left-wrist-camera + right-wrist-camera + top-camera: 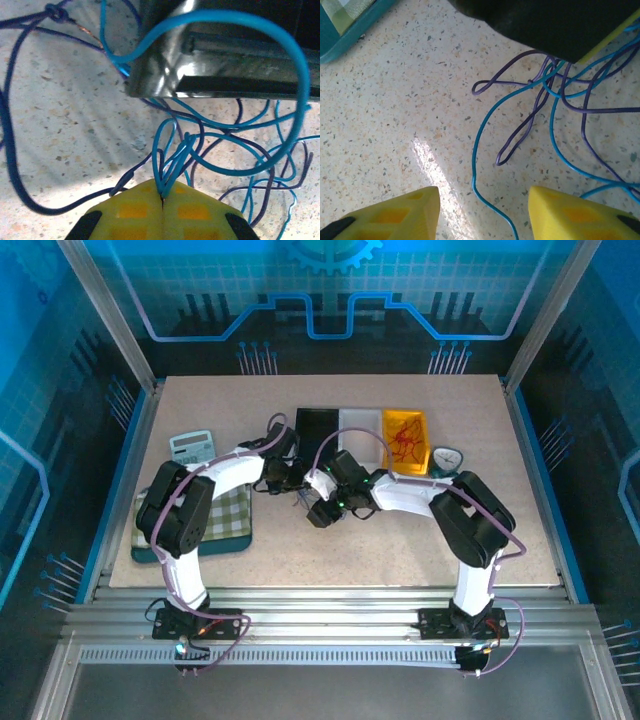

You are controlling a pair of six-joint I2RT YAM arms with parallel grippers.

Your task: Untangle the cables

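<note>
A tangle of thin blue cables (220,167) and purple cables (12,165) lies on the speckled table. My left gripper (163,194) is shut on a bunch of blue strands, which rise from its yellow tips; a purple knot (57,11) sits far left. My right gripper (484,200) is open just above the table, with one blue cable (476,150) running between its fingers, untouched, and purple loops (520,135) beyond it. From above, both grippers meet mid-table, left (292,483) and right (322,510). Red cables (404,440) lie in the orange bin (421,462).
Black (318,425) and white (360,422) bins stand beside the orange one. A calculator (190,447) and a checkered cloth on a teal tray (190,551) lie at left. A small round white device (447,457) sits at right. A dark shiny box (165,75) stands close ahead of my left gripper.
</note>
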